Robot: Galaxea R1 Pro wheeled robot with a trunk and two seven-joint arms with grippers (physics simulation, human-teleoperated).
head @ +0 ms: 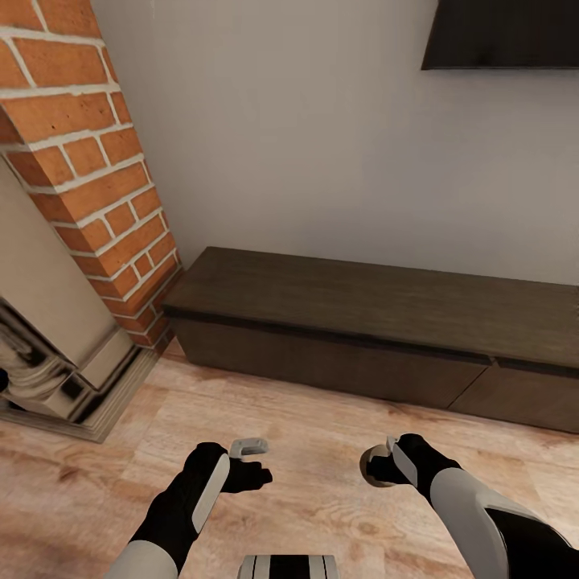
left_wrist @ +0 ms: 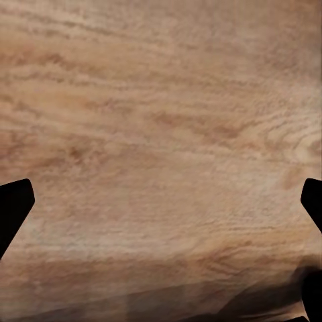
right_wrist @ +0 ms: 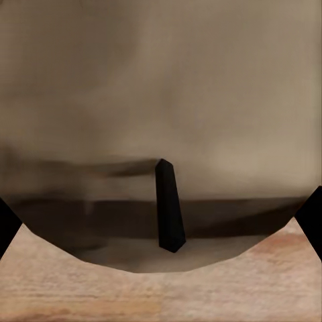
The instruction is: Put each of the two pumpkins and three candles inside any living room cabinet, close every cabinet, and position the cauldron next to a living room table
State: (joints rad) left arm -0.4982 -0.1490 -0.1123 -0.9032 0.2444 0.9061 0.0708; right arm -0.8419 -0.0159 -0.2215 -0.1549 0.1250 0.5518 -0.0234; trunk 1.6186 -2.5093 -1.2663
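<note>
No readable writing anywhere; from the left, glossy stone fireplace surround (head: pixel 56 354) cut off at the frame edge, red brick chimney with pale mortar, then the cabinet (head: pixel 362 338), long low dark-brown wood, drawers shut, against a plain wall on the wood-grain floor (head: pixel 305 450). Left gripper (head: pixel 248 461) empty, fingers wide apart over floor. Right gripper (head: pixel 382 466) clamps a tan candle (head: pixel 371 465), wick (right_wrist: pixel 169 204) dark, body blurred in the right wrist view.
</note>
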